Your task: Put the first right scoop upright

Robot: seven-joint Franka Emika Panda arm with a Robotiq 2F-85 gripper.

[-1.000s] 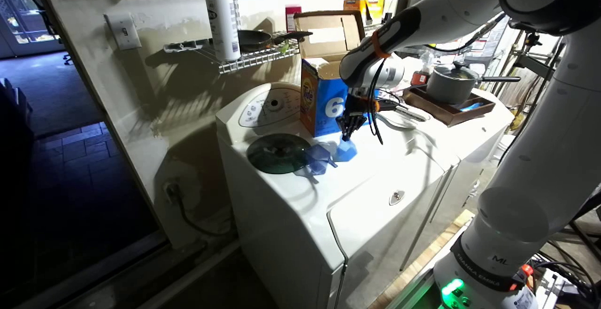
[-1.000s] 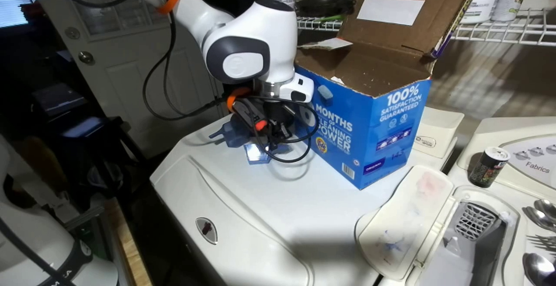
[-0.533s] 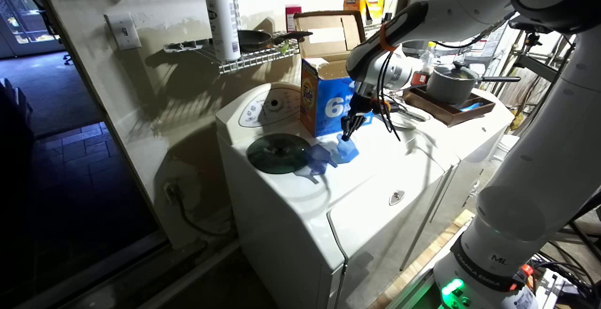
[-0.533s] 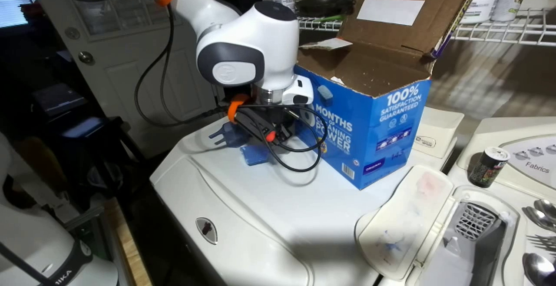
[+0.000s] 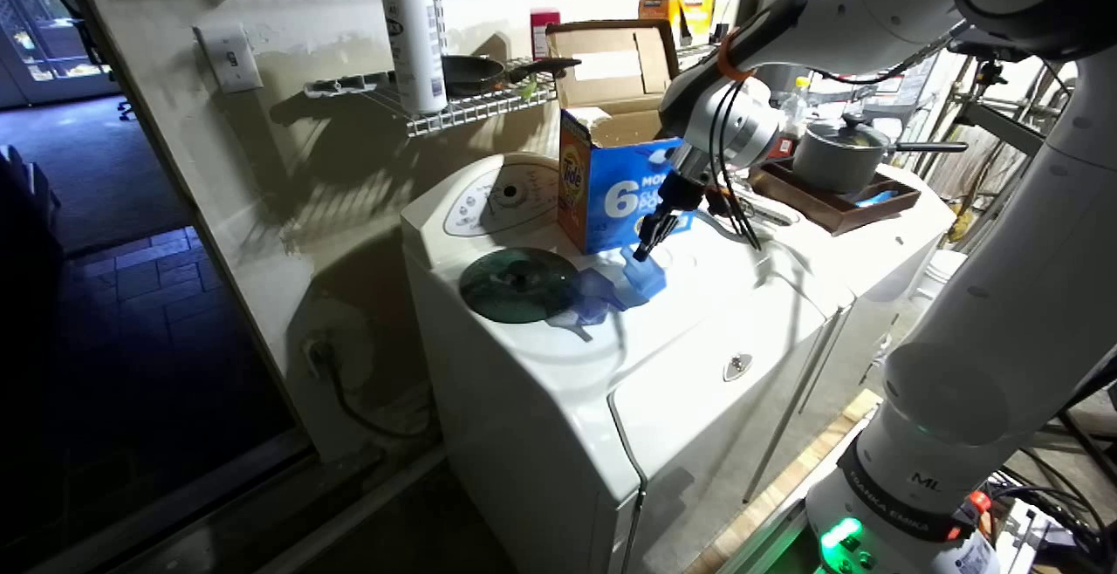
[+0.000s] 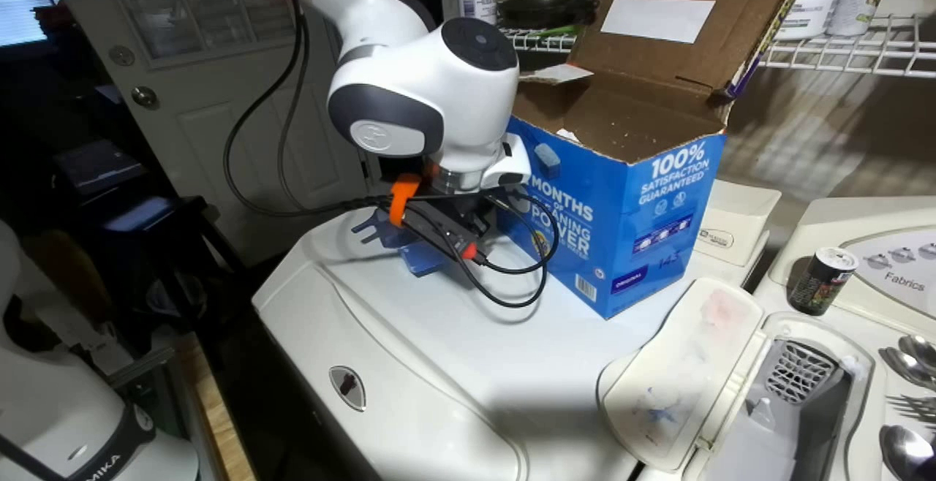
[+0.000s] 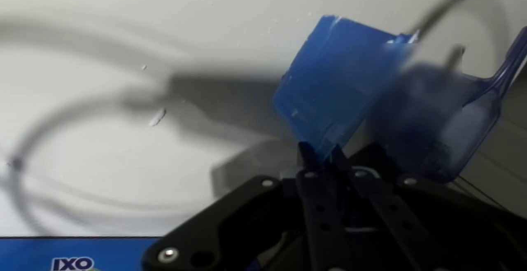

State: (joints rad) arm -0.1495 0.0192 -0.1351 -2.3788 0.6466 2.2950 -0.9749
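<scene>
The light-blue scoop (image 5: 646, 277) is tilted on the white washer top, its lower part at or close to the surface. It also shows in an exterior view (image 6: 423, 257), partly behind the gripper, and in the wrist view (image 7: 333, 81). My gripper (image 5: 643, 251) leans over it, and in the wrist view its fingertips (image 7: 322, 155) are closed around one end of the scoop. A second, darker blue-violet scoop (image 5: 593, 293) lies right beside it; it also shows in the wrist view (image 7: 424, 127) and in an exterior view (image 6: 374, 228). The fingertips are hidden in that exterior view.
The open blue box (image 5: 615, 199) stands just behind the gripper, also in an exterior view (image 6: 643, 210). A dark green disc (image 5: 515, 286) lies beyond the second scoop. Arm cables (image 6: 504, 302) hang low over the washer top. A tray with a pot (image 5: 842, 155) stands farther along.
The gripper and wrist have tipped over, the wrist swinging away from the disc side while the fingertips stay nearly in place. The light-blue scoop has tilted with them. The second scoop stays put.
</scene>
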